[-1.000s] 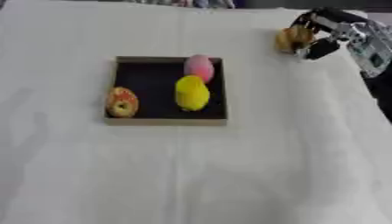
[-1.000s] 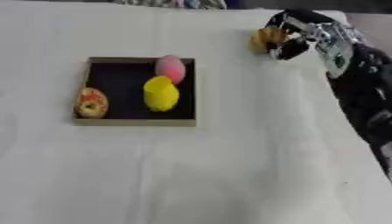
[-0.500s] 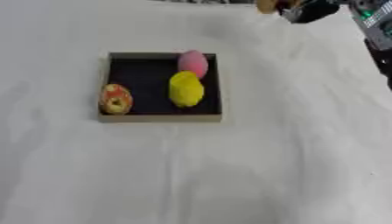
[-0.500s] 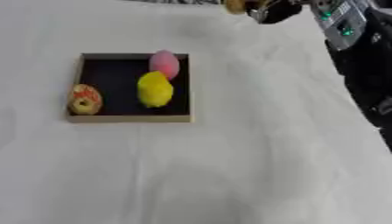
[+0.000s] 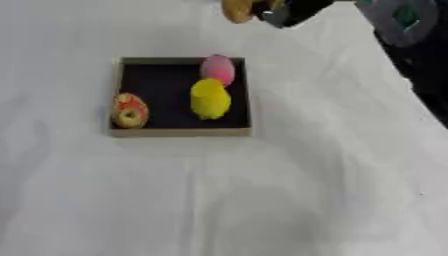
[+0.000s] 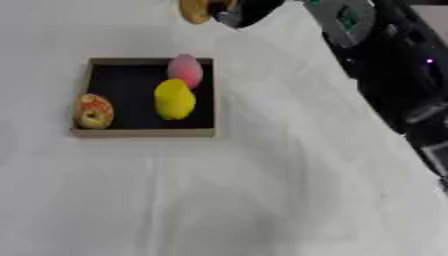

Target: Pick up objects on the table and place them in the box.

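A shallow rectangular box (image 5: pixel 181 131) with thin tan walls and a dark, matte floor sits on the surface (image 5: pixel 262 195), which is covered by a pale cloth showing soft wrinkles and folds. Inside the box, a smooth yellow lemon-shaped object (image 5: pixel 210 98) lies near the right wall, its far end touching or just beside a rounded pink egg-shaped object (image 5: pixel 218 68) against the far right corner. At the left wall a round orange-and-yellow object (image 5: pixel 129 110) with a darker hollow in its middle, perhaps a small doughnut or a fruit seen from the stem end, rests partly over the rim.

Beyond the far side of the box, at the top edge of the view, the right hand (image 5: pixel 293 10) is held above the cloth, black and glossy, its arm running off to the upper right. Its fingers (image 6: pixel 229 11) are curled on a tan-brown rounded object (image 5: pixel 236 10) with a dull, bread-like surface; how much of it they cover is hard to tell. It is well apart from the box.
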Tool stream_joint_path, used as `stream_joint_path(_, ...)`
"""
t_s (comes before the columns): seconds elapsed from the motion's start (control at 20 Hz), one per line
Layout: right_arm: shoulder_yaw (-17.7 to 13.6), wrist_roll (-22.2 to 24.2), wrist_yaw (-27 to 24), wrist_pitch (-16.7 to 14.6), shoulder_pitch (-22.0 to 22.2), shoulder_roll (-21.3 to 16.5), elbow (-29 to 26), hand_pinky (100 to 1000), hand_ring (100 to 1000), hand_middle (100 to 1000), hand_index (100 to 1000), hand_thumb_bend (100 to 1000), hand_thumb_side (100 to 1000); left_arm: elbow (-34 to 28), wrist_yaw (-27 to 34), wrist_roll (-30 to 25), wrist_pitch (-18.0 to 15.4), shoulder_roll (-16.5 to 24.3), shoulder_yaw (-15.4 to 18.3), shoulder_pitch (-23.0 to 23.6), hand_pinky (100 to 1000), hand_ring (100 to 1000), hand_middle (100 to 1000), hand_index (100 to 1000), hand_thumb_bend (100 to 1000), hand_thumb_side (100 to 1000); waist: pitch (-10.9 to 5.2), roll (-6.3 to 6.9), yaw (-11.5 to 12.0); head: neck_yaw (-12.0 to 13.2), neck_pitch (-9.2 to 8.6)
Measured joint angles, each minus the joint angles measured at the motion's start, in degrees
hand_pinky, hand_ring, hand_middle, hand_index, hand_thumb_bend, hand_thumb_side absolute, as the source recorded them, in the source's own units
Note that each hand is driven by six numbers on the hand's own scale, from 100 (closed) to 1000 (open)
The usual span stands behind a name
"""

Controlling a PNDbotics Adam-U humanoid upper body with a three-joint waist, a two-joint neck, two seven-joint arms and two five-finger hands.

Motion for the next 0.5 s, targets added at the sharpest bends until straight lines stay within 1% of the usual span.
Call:
stream_joint_path(0.25,2.2,2.0,0.3,-1.4,-1.1,5.2,3.0,746,697,504,645,100,100,0.0,0.2,0.0,-0.3,0.0,-0.3,-1.5,791,793,698,804,100,449,0.0,0.0,0.9,-1.0,0.11)
stream_joint_path(0.5,2.8,2.4,2.4,-3.2,-1.2,9.2,6.8,749,706,512,653,100,101,0.0,0.4,-0.1,-0.6,-0.1,-0.4,-2.3,792,793,698,804,100,446,0.0,-0.33,1.6,-1.6,0.11)
